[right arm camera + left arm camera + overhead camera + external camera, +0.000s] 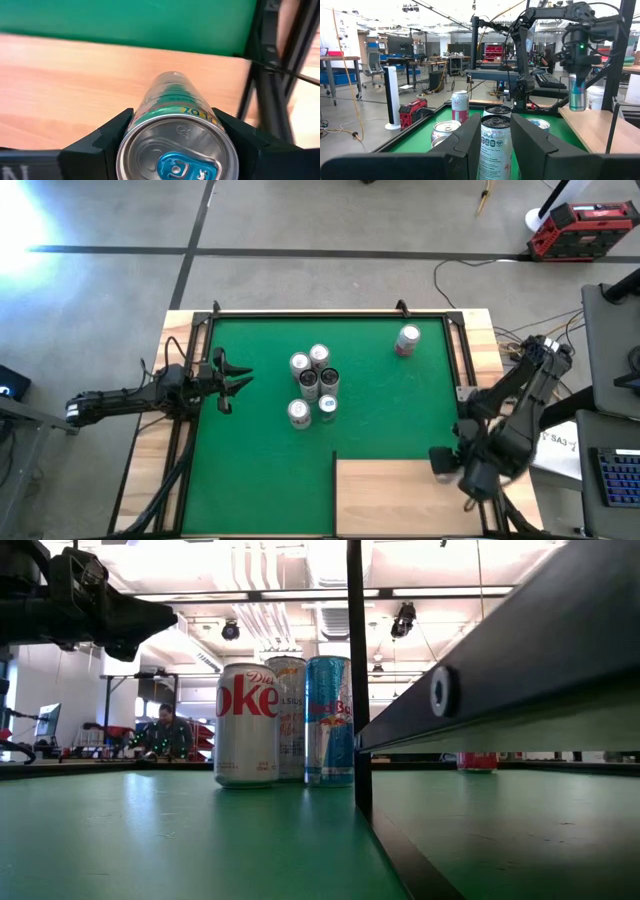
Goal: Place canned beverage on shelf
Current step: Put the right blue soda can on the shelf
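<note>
Above the shelf (75,85), the right end effector (172,145) clamps a can (175,125).

held can's (172,137) base hidden behind its top, shelf (60,90) blurred, cut off by frame edge

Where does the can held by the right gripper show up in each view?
High view: held can at lower right, at the shelf's right edge, mostly hidden by the right gripper.
Low view: not in it.
Left wrist view: upper right, hanging above the shelf.
Right wrist view: bottom centre, top facing the camera, shelf beneath.
Shared landmark: the shelf.
</note>
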### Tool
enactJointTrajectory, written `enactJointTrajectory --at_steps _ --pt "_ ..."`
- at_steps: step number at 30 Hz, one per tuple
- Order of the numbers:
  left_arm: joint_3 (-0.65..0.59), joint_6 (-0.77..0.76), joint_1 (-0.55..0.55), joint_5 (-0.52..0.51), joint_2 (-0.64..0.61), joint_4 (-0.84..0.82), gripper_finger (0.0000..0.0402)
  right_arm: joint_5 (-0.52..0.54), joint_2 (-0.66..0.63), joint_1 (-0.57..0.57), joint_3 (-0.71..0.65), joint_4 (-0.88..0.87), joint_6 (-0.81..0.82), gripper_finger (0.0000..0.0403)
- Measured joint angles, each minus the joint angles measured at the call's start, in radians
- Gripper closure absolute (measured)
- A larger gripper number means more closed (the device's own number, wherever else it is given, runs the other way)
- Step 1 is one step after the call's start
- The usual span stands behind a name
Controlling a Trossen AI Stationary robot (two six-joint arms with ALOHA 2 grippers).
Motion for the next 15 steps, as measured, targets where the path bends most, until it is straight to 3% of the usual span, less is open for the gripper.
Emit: enactJointTrajectory --at_steps 15 --pt "0.0 0.0 0.0 0.0 0.0 0.0 0.0313 0.003 0.154 0.207 0.105 -0.024 -0.044 0.0179"
